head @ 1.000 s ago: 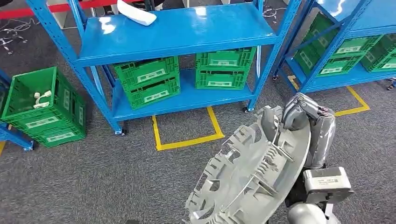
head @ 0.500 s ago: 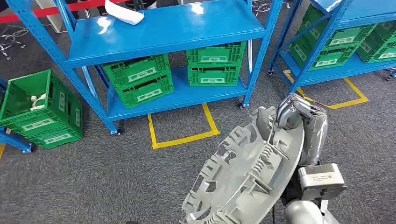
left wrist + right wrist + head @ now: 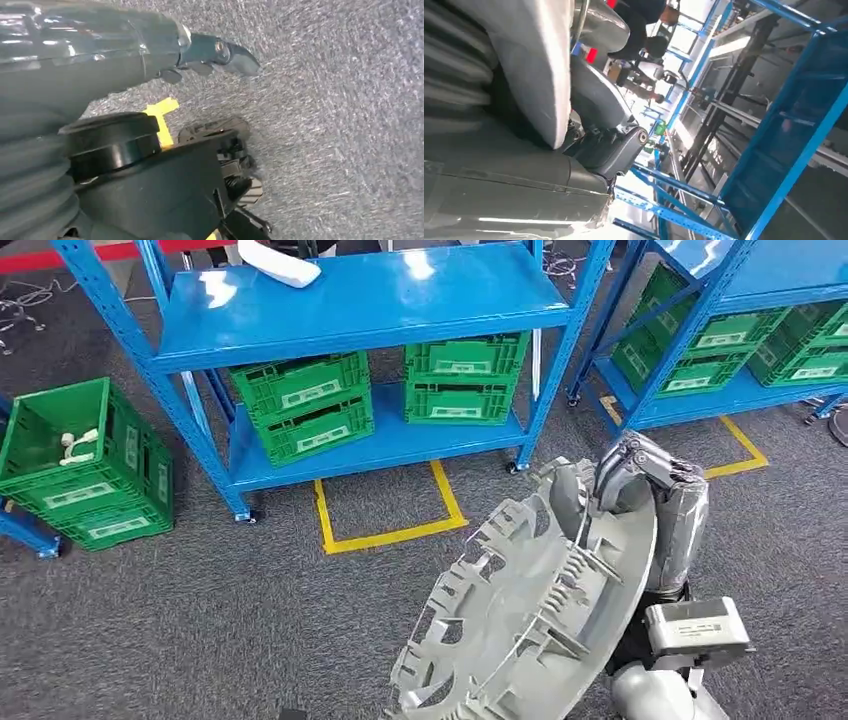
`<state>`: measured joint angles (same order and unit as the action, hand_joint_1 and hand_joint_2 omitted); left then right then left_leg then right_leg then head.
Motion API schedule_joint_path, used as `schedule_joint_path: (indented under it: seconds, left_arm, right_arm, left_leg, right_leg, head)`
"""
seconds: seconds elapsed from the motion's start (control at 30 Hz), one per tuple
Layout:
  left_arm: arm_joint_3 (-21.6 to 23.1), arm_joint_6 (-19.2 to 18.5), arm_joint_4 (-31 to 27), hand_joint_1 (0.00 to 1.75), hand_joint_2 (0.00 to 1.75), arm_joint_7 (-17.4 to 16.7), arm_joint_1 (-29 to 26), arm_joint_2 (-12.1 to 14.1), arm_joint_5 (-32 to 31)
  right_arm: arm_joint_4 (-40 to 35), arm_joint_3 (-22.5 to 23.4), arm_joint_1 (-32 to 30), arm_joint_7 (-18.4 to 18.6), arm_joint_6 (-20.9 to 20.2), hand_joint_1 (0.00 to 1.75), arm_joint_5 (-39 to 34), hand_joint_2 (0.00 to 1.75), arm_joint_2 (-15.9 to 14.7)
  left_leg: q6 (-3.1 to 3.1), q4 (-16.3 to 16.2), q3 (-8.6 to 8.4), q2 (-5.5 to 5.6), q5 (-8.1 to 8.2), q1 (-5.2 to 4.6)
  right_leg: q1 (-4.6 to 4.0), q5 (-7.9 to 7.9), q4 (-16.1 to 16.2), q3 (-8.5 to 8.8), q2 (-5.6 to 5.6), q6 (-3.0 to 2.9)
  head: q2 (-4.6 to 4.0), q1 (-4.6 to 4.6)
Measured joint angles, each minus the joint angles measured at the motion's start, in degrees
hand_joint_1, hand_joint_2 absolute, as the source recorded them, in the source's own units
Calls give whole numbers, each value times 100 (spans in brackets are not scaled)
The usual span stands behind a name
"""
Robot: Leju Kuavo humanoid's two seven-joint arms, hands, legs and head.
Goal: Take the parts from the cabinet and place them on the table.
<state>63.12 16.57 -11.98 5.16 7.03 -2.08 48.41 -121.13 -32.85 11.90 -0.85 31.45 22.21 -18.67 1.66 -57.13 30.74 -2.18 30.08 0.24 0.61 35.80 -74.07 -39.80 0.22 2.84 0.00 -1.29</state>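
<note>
A large round grey plastic part (image 3: 530, 610) with ribs and cut-outs is held up at the lower right of the head view, tilted on edge. My right hand (image 3: 640, 478) grips its upper rim with fingers curled over the edge. The right wrist view shows the pale rim of the part (image 3: 531, 60) against my right hand (image 3: 594, 135). A white curved part (image 3: 278, 264) lies on the top shelf of the blue cabinet (image 3: 370, 310). My left hand (image 3: 150, 50) hangs above the grey carpet, holding nothing, fingers extended.
Green crates (image 3: 310, 405) sit on the cabinet's lower shelf. Another green crate (image 3: 85, 465) with small white pieces stands at the left. A second blue rack (image 3: 720, 330) with green crates is at the right. Yellow tape (image 3: 390, 530) marks the carpet.
The whole view has shifted slightly as the camera moved; the cabinet sits a little differently in the picture. My right hand keeps holding the grey part in the same way.
</note>
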Motion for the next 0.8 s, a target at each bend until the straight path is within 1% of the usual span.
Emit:
schedule_joint_path:
  seconds: [0.03,0.07,0.1,0.13,0.17,0.2,0.23,0.27,0.3,0.33,0.37,0.4,0.43,0.47,0.5,0.53,0.57,0.6,0.63,0.67,0.7,0.73,0.77,0.8]
  left_arm:
    - [0,-15,0,0,175,9,1,-2,-2]
    - [0,-22,0,0,175,13,2,-4,-2]
    - [0,-20,0,0,175,13,4,-7,-2]
    - [0,-20,0,0,175,13,2,-7,0]
    - [0,-20,0,0,175,13,2,-9,0]
    - [0,-20,0,0,175,13,-3,-2,2]
    - [0,-20,2,0,175,11,-7,-2,4]
    - [0,-11,2,0,175,9,-1,-2,11]
    - [0,-11,2,0,175,9,11,-2,13]
    - [0,-26,0,0,175,9,24,2,9]
    - [0,-42,0,0,175,4,21,0,-11]
    - [0,-48,0,0,175,-4,18,0,-24]
    - [0,-48,2,0,175,-41,10,6,-35]
    - [0,-46,4,0,175,-55,-3,11,-42]
    - [0,-46,4,0,175,-55,-8,17,-39]
    - [0,-46,4,0,175,-52,-7,20,-42]
    - [0,-46,4,0,175,-48,-4,24,-44]
    - [0,-46,4,0,175,-41,-2,28,-46]
    - [0,-46,4,0,175,-33,-3,31,-48]
    - [0,-46,4,0,175,-33,-8,33,-48]
    - [0,-46,4,0,175,-28,-8,39,-55]
    - [0,-46,4,0,175,-28,-19,46,-57]
    - [0,-46,4,0,175,-28,-32,52,-55]
    - [0,-46,2,0,175,-28,-34,59,-57]
  right_arm:
    - [7,-2,3,-7,20,175,2,175,9]
    - [7,-2,3,-15,39,175,5,175,13]
    - [4,-5,7,-28,54,175,5,175,24]
    - [4,-5,13,-35,57,175,5,175,30]
    - [7,-13,37,-35,59,175,5,175,41]
    - [7,-26,42,-48,59,175,5,175,46]
    - [7,-35,24,-46,61,175,4,175,55]
    - [7,-37,19,-48,61,175,2,175,57]
    - [7,-42,19,-50,68,175,7,175,57]
    - [2,-44,17,-70,87,175,20,175,63]
    - [9,-48,22,-81,111,175,22,175,81]
    - [7,-48,7,-109,149,175,26,175,103]
    - [7,-50,-6,-129,175,175,26,175,118]
    - [7,-50,-22,-131,186,175,29,175,120]
    - [7,-50,-44,-131,192,175,29,175,118]
    - [7,-50,-68,-131,203,175,29,175,120]
    - [7,-50,-84,-131,216,175,31,175,120]
    - [4,-50,-89,-133,230,175,39,175,120]
    - [2,-53,-92,-144,247,175,48,175,124]
    - [0,-50,-97,-164,264,175,55,175,131]
    - [0,-53,-103,-179,271,175,59,175,136]
    - [-9,-53,-107,-188,275,175,61,175,136]
    - [-11,-53,-123,-192,280,175,64,175,138]
    - [-13,-50,-127,-195,284,175,64,175,135]
  left_leg:
    - [-3,-2,3,-57,-1,0]
    - [-6,-2,-5,-109,1,-1]
    - [-20,-3,-21,-172,9,-2]
    - [-39,0,-28,-219,17,-22]
    - [-68,-31,-6,-288,29,-65]
    - [-90,-30,15,-367,22,-84]
    - [-114,-30,10,-459,28,-87]
    - [-132,-26,-2,-562,29,-87]
    - [-196,-42,2,-521,87,-86]
    - [-237,-138,24,-6,206,-30]
    - [-241,-416,135,225,414,-23]
    - [-245,-868,330,270,654,-24]
    - [-249,-1333,546,269,859,-24]
    - [-254,-1673,717,264,962,-25]
    - [-251,-1757,770,251,919,-24]
    - [-247,-1628,712,245,767,-17]
    - [-242,-1327,562,259,533,-7]
    - [-238,-866,339,401,249,18]
    - [-236,-424,129,731,28,58]
    - [-232,-272,84,1110,100,106]
    - [-211,-230,59,989,134,101]
    - [-201,-240,74,933,130,67]
    - [-161,-246,69,826,135,44]
    - [-110,-191,59,710,105,64]
  right_leg:
    - [4,-168,235,150,-19,-2]
    - [5,-409,683,401,-73,-14]
    - [-3,-654,1225,689,-190,-34]
    - [-28,-718,1618,860,-461,-62]
    - [-101,-702,1714,900,-550,-106]
    - [-88,-681,1719,867,-507,-181]
    - [-90,-693,1712,831,-417,-206]
    - [-89,-706,1703,805,-328,-233]
    - [-55,-748,1752,812,-247,-294]
    - [-39,-772,1768,806,-203,-332]
    - [-31,-783,1769,796,-136,-352]
    - [-30,-790,1767,788,-66,-364]
    - [-35,-796,1766,781,1,-372]
    - [-42,-798,1760,770,75,-373]
    - [-42,-800,1750,762,149,-371]
    - [-41,-801,1736,759,216,-369]
    - [-39,-800,1724,759,288,-366]
    - [-32,-792,1699,756,369,-352]
    - [-22,-780,1660,740,438,-332]
    - [-45,-753,1595,685,503,-284]
    - [-16,-770,1560,621,594,-247]
    - [14,-799,1569,587,684,-201]
    - [39,-830,1610,569,784,-152]
    - [41,-858,1603,543,902,-109]
  head:
    - [0,-20]
    - [0,-33]
    - [0,-48]
    - [0,-87]
    - [0,-120]
    - [0,-105]
    - [0,-79]
    - [0,-77]
    - [0,-79]
    - [0,-52]
    - [0,-31]
    - [0,29]
    - [0,76]
    - [0,85]
    - [0,101]
    - [0,116]
    - [0,133]
    - [0,151]
    - [0,173]
    - [0,197]
    - [0,186]
    - [0,153]
    - [0,173]
    - [0,183]
